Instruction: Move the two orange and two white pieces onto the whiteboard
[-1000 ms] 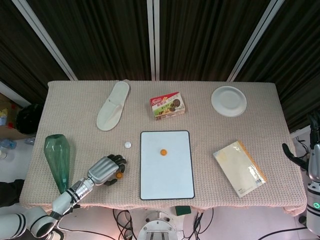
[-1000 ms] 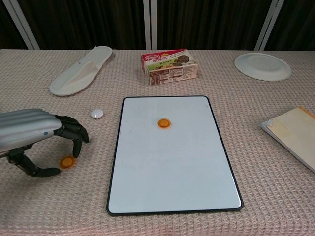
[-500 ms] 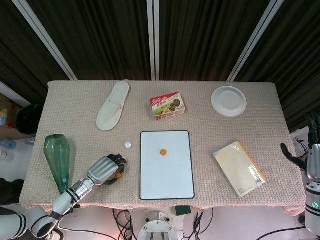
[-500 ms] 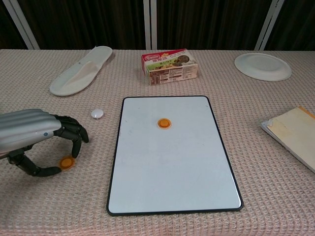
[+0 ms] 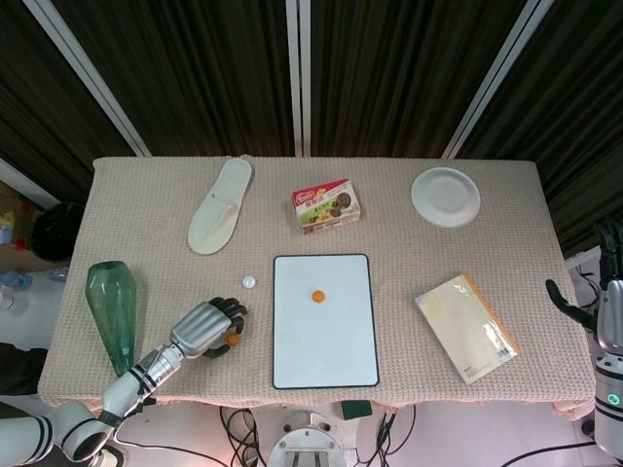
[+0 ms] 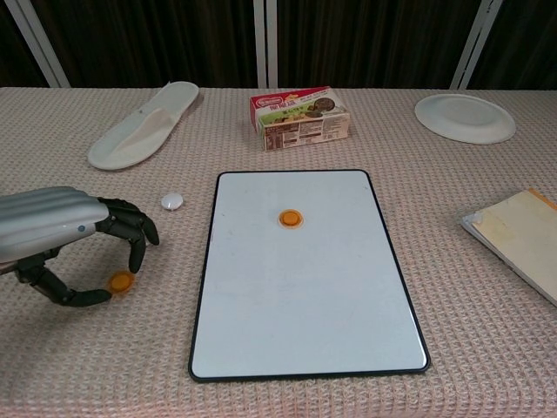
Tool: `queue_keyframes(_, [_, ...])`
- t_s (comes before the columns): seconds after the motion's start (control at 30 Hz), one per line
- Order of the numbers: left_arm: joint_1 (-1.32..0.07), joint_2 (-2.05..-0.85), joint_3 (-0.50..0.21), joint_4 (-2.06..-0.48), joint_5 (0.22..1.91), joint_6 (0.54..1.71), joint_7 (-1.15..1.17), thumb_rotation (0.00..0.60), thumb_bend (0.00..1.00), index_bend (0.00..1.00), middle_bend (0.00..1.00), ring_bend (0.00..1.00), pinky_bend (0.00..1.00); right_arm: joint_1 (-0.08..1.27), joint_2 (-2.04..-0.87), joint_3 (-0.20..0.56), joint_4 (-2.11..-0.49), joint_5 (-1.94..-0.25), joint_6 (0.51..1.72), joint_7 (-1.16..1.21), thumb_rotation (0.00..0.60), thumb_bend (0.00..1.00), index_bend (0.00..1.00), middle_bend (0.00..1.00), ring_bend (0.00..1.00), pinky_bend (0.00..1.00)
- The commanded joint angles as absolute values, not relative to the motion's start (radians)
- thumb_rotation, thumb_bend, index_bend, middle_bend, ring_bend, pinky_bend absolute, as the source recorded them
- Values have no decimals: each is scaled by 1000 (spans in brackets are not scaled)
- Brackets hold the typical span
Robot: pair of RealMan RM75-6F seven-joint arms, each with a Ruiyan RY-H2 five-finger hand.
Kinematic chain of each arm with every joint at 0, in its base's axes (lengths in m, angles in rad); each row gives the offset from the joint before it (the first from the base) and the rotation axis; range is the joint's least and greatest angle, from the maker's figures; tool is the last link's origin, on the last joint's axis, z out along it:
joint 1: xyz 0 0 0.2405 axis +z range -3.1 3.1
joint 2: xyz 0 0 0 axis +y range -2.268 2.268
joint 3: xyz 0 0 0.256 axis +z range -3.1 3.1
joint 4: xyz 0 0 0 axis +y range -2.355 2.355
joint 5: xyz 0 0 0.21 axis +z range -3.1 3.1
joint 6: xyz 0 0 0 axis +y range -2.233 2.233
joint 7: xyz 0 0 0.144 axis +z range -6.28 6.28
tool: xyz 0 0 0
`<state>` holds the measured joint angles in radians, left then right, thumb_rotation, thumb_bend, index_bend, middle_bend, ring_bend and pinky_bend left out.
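— While my left hand (image 6: 65, 239) arches over the cloth, where do the pieces lie?

— One orange piece (image 6: 291, 218) sits on the whiteboard (image 6: 305, 287), a little above its middle. A second orange piece (image 6: 120, 281) is off the board to its left, between my thumb and my fingertips (image 6: 137, 258), just beside both. A white piece (image 6: 172, 200) rests on the tablecloth (image 6: 452, 183) near the board's upper left corner, apart from my hand. I see only that one white piece.

— Is that hand gripping the orange piece?

— I cannot tell. The fingers are curled down around it and the thumb lies low beside it, but whether the piece is pinched or only touched is not plain in either view.

— And your right hand (image 5: 605, 297)?

— It hangs off the right edge of the table, well apart from everything on it. Its fingers look spread and nothing is in it.

— What else is on the table?

— A green bottle (image 5: 112, 313) lies at the left edge, a white slipper (image 5: 220, 205) at the back left, a snack box (image 5: 327, 204) behind the board, a white plate (image 5: 445, 197) at the back right, and a yellowish packet (image 5: 466, 327) to the board's right.
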<state>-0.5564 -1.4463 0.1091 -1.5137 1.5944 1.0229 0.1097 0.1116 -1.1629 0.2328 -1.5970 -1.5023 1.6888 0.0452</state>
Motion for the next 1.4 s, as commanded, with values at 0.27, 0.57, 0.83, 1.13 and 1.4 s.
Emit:
queue_keyframes(0.27, [-573, -1414, 81, -1551, 1595, 1027, 109, 600, 303, 518, 245, 181, 279, 110, -1164, 237, -1593, -1500, 1694, 54, 600, 199, 0, 0, 0, 0])
queue_keyframes(0.57, [-665, -1415, -2, -1536, 1562, 942, 87, 600, 303, 531, 248, 181, 286, 99, -1157, 244, -1593, -1496, 1715, 59, 600, 203, 0, 0, 0, 0])
queue_keyframes(0.83, [-779, -1507, -75, -1455, 1492, 801, 56, 600, 303, 540, 262, 181, 289, 89, -1144, 260, -1594, -1474, 1726, 71, 600, 205, 0, 0, 0, 0])
queue_keyframes(1.13, [-876, -1597, -130, -1334, 1434, 710, 16, 600, 303, 546, 270, 181, 290, 84, -1131, 269, -1594, -1466, 1730, 82, 600, 205, 0, 0, 0, 0])
queue_keyframes(1.4, [-910, -1690, -148, -1256, 1400, 722, 44, 600, 304, 546, 281, 181, 266, 78, -1115, 272, -1607, -1472, 1741, 77, 600, 206, 0, 0, 0, 0])
